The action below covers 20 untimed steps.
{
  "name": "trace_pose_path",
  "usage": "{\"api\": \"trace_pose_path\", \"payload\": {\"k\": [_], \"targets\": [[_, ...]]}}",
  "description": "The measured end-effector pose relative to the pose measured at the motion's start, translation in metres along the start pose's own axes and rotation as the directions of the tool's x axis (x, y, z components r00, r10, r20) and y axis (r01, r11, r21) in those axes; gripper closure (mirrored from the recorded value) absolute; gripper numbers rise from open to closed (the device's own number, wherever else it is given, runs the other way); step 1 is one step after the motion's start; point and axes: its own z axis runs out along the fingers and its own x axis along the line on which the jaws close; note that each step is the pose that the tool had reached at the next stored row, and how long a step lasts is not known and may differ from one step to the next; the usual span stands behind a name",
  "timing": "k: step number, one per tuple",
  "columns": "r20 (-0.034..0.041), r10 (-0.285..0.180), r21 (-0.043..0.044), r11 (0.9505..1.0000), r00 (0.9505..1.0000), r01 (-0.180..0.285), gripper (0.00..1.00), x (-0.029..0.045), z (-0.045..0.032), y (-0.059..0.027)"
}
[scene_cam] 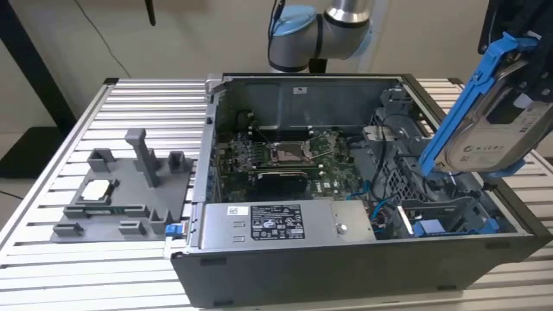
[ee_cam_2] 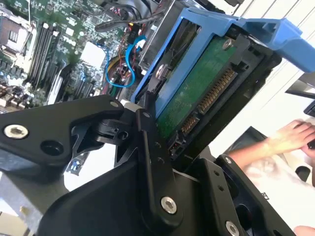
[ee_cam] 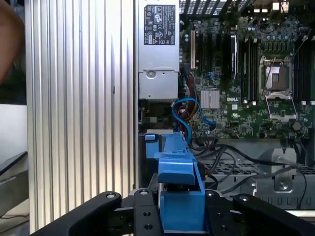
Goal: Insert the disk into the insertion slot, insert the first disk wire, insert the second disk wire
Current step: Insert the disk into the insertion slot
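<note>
The disk [scene_cam: 493, 139], silver-grey with a white label in a bright blue carrier frame, hangs tilted above the open computer case [scene_cam: 259, 272] at the exterior view's right. My gripper [scene_cam: 521, 78] is shut on it from above. In the second wrist view the disk's green circuit-board underside [ee_cam_2: 197, 93] shows beside a black finger [ee_cam_2: 147, 128]. In the first wrist view the blue carrier [ee_cam: 179, 191] sits between the gripper's [ee_cam: 181, 219] black fingers. Below the disk lies the insertion slot [scene_cam: 445, 217], a drive cage with a blue part inside. Blue wires [ee_cam: 189, 115] curl near the cage, loose.
A grey power-supply box [scene_cam: 276, 223] with stickers sits along the case's front, the motherboard [scene_cam: 285, 155] behind it. A grey fixture [scene_cam: 121, 194] stands on the slatted table [scene_cam: 52, 272] at the exterior view's left. A person's hand [ee_cam_2: 285, 142] rests beyond the case.
</note>
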Motion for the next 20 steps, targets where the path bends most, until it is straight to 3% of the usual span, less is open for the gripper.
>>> {"api": "trace_pose_path", "payload": {"k": [20], "targets": [[0.0,0.0,-0.0014,1.0,1.0,0.0,0.67,0.0071,0.0361,-0.0046]]}}
